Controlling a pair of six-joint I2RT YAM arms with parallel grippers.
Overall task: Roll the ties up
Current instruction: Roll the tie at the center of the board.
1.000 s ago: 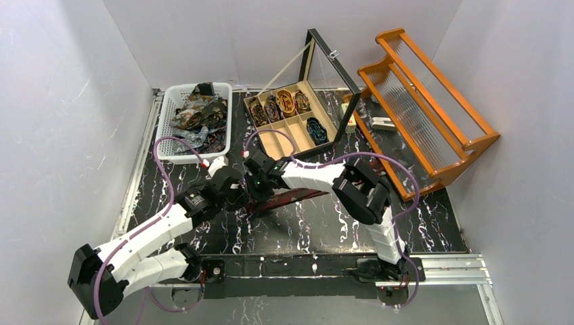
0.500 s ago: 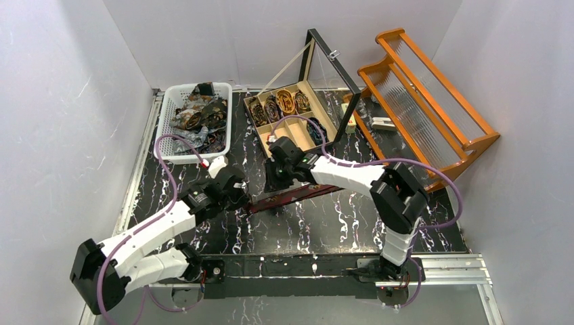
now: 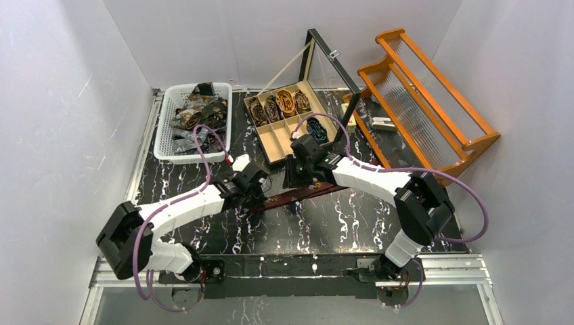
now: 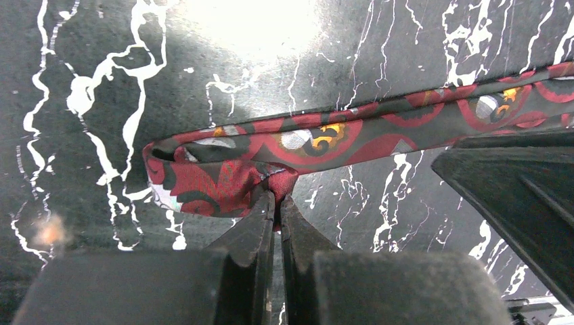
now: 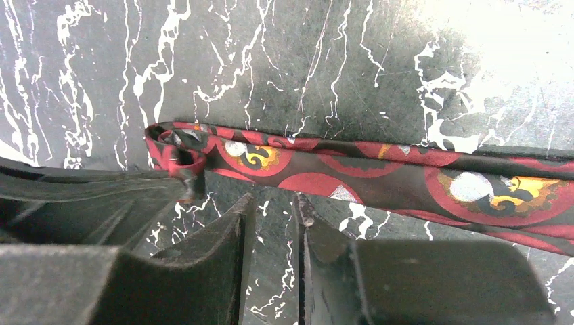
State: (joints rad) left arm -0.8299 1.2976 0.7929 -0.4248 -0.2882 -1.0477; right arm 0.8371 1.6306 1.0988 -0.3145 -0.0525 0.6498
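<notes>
Marbled table [image 3: 338,223] | red tie [image 4: 325,139], flat: 1 | boxed coils [image 3: 286,101]: 5

I see a red patterned tie [image 3: 315,192] flat at centre frame, left end folded over; coiled ties [image 3: 279,105] upper centre.

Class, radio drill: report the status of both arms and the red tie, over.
Left fingers shut on red tie, at its folded end. Right fingers slightly open, empty, beside the strip. Rest of tie flat on table, nothing lying on it.
</notes>
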